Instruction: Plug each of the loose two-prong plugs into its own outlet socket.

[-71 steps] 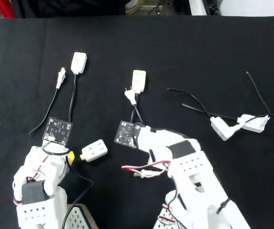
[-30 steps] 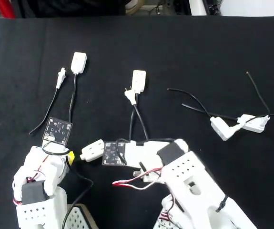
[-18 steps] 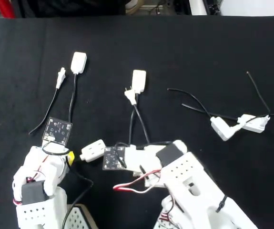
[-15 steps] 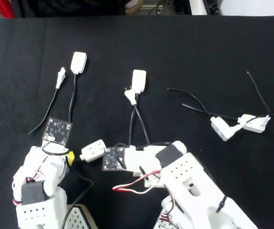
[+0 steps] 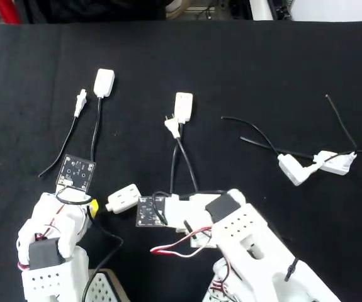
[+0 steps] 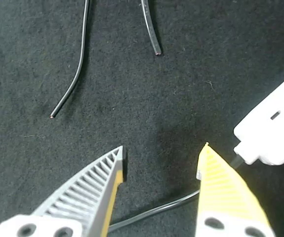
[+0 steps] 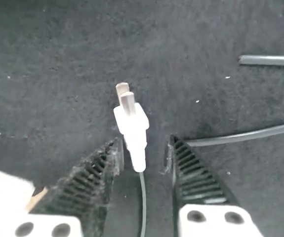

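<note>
Fingers (image 7: 100, 165) of our right gripper (image 7: 142, 144) sit close on either side of a white two-prong plug (image 7: 132, 126). We judge them part open around its stem, not clenched on it. The plug stands on edge, prongs stacked and pointing straight out ahead of the fingertips, and its thin cord (image 7: 142, 207) runs back between them. Our left gripper (image 6: 161, 158) is part open with nothing between its grey and yellow fingers, low over the black cloth (image 5: 243, 63). The loose white socket (image 6: 272, 123) lies just beside the yellow one, and from above it rests between our two arms, near the right wrist. We take the step in hand to be bringing this plug to that socket. As we see it, the next move calls for gripping the plug and lining the prongs up with a pair of slots, which show on the socket face turned toward the left wrist camera. It also calls for steadying the socket with the left gripper, since it would likely slide on the cloth under a push. Farther back, a second plug (image 5: 80, 100) and a third plug (image 5: 171, 126) lie loose on the cloth, not yet seated.
</note>
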### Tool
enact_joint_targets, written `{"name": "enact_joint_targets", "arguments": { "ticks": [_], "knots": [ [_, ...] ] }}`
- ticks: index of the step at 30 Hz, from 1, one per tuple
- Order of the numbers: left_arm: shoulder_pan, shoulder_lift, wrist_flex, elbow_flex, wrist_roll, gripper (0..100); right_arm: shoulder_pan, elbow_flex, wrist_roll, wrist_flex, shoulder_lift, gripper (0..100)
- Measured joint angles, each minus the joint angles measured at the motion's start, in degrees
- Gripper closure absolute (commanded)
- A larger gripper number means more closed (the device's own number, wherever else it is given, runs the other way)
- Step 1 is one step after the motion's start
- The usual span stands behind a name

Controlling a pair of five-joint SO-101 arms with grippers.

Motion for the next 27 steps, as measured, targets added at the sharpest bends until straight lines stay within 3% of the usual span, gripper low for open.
{"name": "enact_joint_targets", "arguments": {
  "ticks": [21, 27],
  "knots": [
    [0.0, 0.0, 0.0, 0.0, 0.0, 76, -0.88, 5.27, 0.09, -6.77, 0.0, 84.8],
    [0.0, 0.0, 0.0, 0.0, 0.0, 76, -0.88, 5.63, 0.09, -8.0, 0.0, 89.7]
  ]
}}
